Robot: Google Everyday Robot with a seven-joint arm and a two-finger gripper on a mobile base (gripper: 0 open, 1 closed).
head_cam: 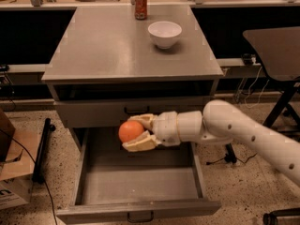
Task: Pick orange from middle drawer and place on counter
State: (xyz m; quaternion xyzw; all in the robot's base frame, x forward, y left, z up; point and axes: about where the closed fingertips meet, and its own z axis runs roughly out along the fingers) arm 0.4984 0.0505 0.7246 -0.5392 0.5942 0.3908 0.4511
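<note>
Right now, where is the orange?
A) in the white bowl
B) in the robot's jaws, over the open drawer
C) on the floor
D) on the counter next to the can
B: the gripper has its jaws shut on the orange, held in the air over the open drawer, lower than the counter.

Can (140,3) and bowl (164,33) sitting up top, side table (274,50) standing right, gripper (131,133) hanging centre-frame below them.
</note>
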